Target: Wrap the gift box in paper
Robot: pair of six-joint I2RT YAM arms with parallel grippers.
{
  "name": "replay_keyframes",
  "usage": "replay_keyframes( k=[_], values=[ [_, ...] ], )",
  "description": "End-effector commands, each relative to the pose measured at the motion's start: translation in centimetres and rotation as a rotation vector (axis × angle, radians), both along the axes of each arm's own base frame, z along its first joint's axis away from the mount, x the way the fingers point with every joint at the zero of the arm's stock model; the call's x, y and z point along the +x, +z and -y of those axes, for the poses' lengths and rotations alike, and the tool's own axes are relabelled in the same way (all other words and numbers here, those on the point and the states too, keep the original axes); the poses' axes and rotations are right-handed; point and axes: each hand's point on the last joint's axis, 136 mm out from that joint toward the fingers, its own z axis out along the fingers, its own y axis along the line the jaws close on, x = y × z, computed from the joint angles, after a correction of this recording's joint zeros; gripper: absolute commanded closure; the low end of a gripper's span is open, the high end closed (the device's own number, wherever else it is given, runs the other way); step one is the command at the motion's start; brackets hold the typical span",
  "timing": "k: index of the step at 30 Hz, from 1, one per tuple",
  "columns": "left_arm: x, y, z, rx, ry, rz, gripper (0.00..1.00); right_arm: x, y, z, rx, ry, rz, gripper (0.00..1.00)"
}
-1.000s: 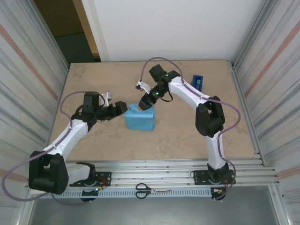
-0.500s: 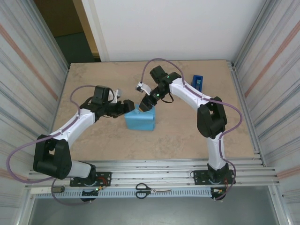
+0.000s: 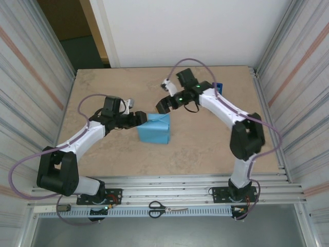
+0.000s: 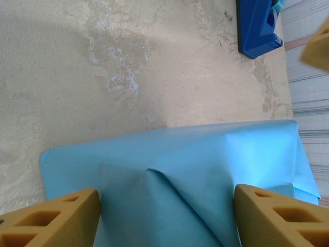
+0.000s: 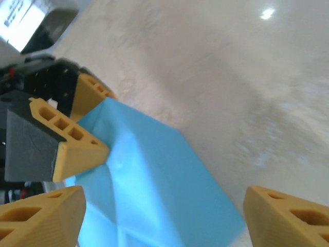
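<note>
Two arms meet over a light blue parcel near the middle of the table (image 3: pixel 205 149). The parcel is the paper (image 3: pixel 154 131), its sky-blue face outward, folded into a blocky shape. The gift box is covered by the sheet and cannot be seen.

The left gripper (image 3: pixel 140 119) reaches in from the left and sits at the parcel's upper left corner. In its wrist view its fingers (image 4: pixel 56 218) stand well apart, with the creased paper (image 4: pixel 180 180) spreading between them and past them on both sides. They are released rather than clenched. Whether the tips press on the sheet I cannot tell. The right wrist view shows this same gripper (image 5: pixel 105 123) with one finger behind the paper's raised corner and the other lying on the front of the fold.

The right gripper (image 3: pixel 163 104) hangs just beyond the parcel's far edge, apart from it. Its fingers (image 5: pixel 293 216) are spread wide with nothing grasped. The paper (image 5: pixel 154 180) and bare table show through the gap.

A royal-blue tape dispenser (image 3: pixel 218 85) stands at the far right of the table, partly behind the right arm. It shows again past the parcel in the left wrist view (image 4: pixel 257 25), well apart from the paper. A pair of black-handled scissors (image 3: pixel 167 208) lies on the slotted metal rail at the near edge, between the two arm bases.
</note>
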Motion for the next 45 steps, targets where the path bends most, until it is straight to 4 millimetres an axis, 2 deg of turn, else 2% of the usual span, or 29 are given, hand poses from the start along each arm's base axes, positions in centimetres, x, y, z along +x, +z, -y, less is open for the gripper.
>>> replay_keyframes(
  k=[1,3,5,8,11,14,21,24,29,36,41,43,45],
  values=[
    [-2.6,-3.6,-0.4,0.049,-0.026,-0.114,0.33,1.8,1.8,3.7,0.081,-0.407,-0.116,0.16],
    [-2.5,-3.5,-0.2,0.032,-0.016,-0.115,0.33,0.8,0.1,5.3,0.098,-0.543,-0.269,0.17],
    [-2.6,-3.3,0.0,0.020,-0.011,-0.118,0.33,-1.1,-1.4,5.6,0.124,-0.576,-0.424,0.18],
    [-2.7,-3.1,0.0,0.008,0.003,-0.124,0.33,-3.0,-1.6,3.7,0.205,-0.539,-0.477,0.19],
    [-2.8,-2.7,0.3,-0.010,0.019,-0.122,0.33,-4.0,-1.9,2.5,0.193,-0.542,-0.511,0.17],
    [-3.0,-2.6,0.3,-0.002,0.034,-0.119,0.32,-4.3,-2.4,2.2,0.131,-0.576,-0.524,0.15],
    [-3.4,-3.0,-0.5,0.013,0.100,-0.128,0.32,-5.1,-3.2,1.3,0.148,-0.631,-0.570,0.12],
    [-3.6,-2.9,-0.6,0.010,0.126,-0.122,0.32,-5.8,-4.7,2.6,0.029,-0.743,-0.595,0.11],
    [-4.0,-3.0,-0.6,0.009,0.157,-0.130,0.32,-6.3,-5.8,1.6,-0.031,-0.681,-0.624,0.10],
    [-4.2,-3.2,-0.6,0.013,0.168,-0.132,0.32,-6.2,-5.1,1.8,-0.055,-0.641,-0.586,0.05],
    [-4.2,-3.1,-0.4,0.014,0.156,-0.126,0.32,-6.7,-4.0,1.0,-0.016,-0.569,-0.578,0.02],
    [-4.1,-3.0,-0.4,0.016,0.154,-0.121,0.32,-6.7,-4.5,0.9,-0.021,-0.564,-0.586,0.02],
    [-4.1,-2.9,-0.3,0.019,0.143,-0.112,0.32,-7.0,-6.1,1.5,-0.082,-0.582,-0.603,0.02]
  ],
)
